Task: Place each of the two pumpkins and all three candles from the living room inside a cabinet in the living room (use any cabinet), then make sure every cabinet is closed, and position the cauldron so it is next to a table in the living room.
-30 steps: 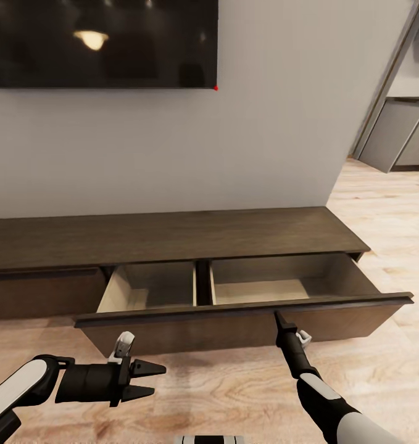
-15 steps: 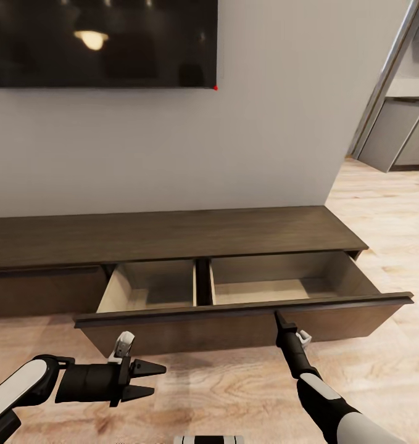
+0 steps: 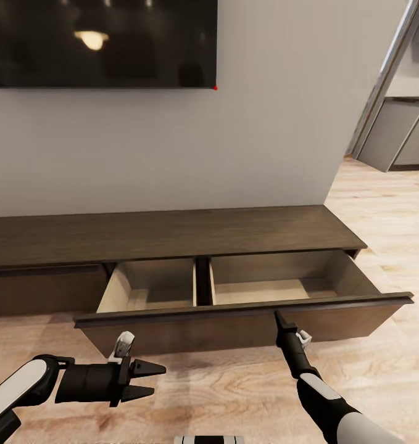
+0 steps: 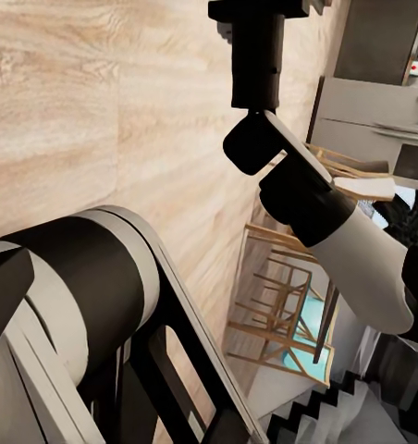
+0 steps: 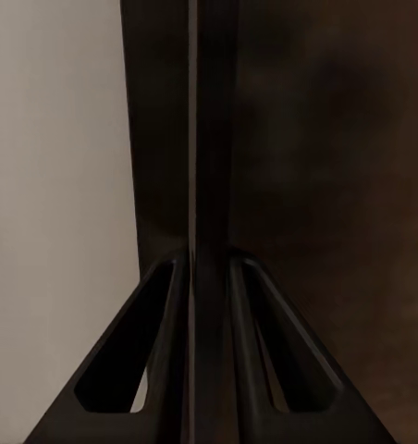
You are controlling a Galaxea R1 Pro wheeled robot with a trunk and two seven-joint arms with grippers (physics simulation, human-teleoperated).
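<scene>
**Drawer open, nothing stowed yet**

While my head camera looks down, the long, low dark brown wooden cabinet (image 3: 172, 237) has its pale-lined drawer (image 3: 246, 308) pulled out and empty. My right gripper (image 3: 277, 317) pinches the drawer's front lip. My left gripper (image 3: 149, 379) hangs spread and empty. Through my right wrist, my fingers (image 5: 167, 361) clamp that dark edge (image 5: 209, 185). Pumpkins, candles, closing and cauldron all remain.

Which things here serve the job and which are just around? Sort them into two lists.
Job:
- cabinet, its drawer pulled open, nothing showing inside
- right end effector, closed on the drawer front's top edge
- left end effector, open, holding nothing

Just around:
- TV on the wall
- grey kitchen units
- wooden floor
</scene>
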